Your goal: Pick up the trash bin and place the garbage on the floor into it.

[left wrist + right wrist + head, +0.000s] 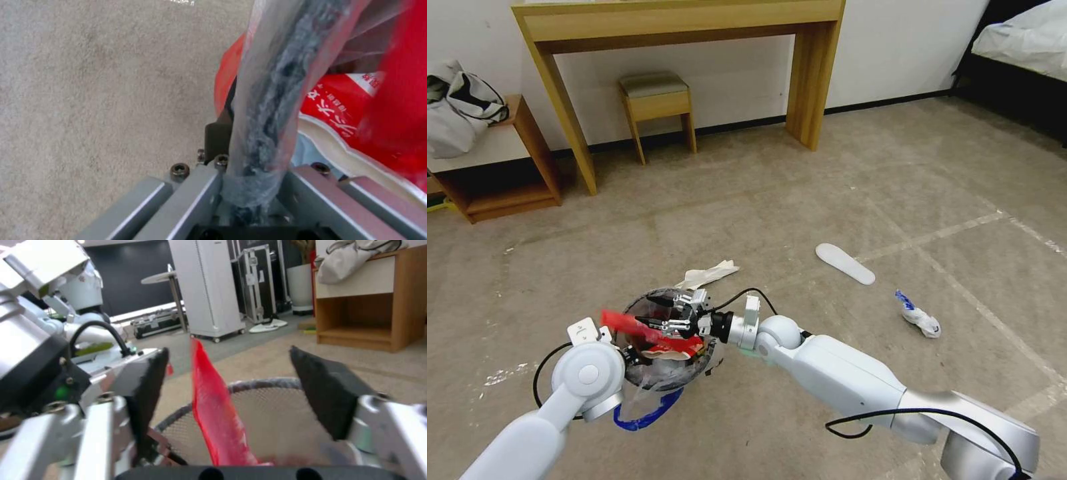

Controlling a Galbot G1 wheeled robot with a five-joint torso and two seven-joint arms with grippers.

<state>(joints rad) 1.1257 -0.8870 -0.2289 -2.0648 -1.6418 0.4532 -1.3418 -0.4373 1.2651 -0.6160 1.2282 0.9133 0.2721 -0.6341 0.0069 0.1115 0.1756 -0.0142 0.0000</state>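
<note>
The trash bin (660, 373), lined with a clear bag, is in front of me, and its blue drawstring loop (647, 413) hangs below. My left gripper (253, 173) is shut on the bin's bag-covered rim (271, 100). My right gripper (670, 321) (229, 355) is open just over the bin's mouth. A long red wrapper (627, 323) (218, 420) stands loose between its fingers, touching neither pad. A red-and-white packet (338, 100) lies inside the bin. On the floor (827, 200) lie a crumpled white paper (710, 273) and a white-and-blue wrapper (918, 317).
A flat white insole-shaped piece (845, 263) lies right of the bin. A wooden desk (680, 27) with a stool (657, 100) under it stands against the far wall. A low shelf (500, 173) is at the far left and a bed (1020, 47) at the far right.
</note>
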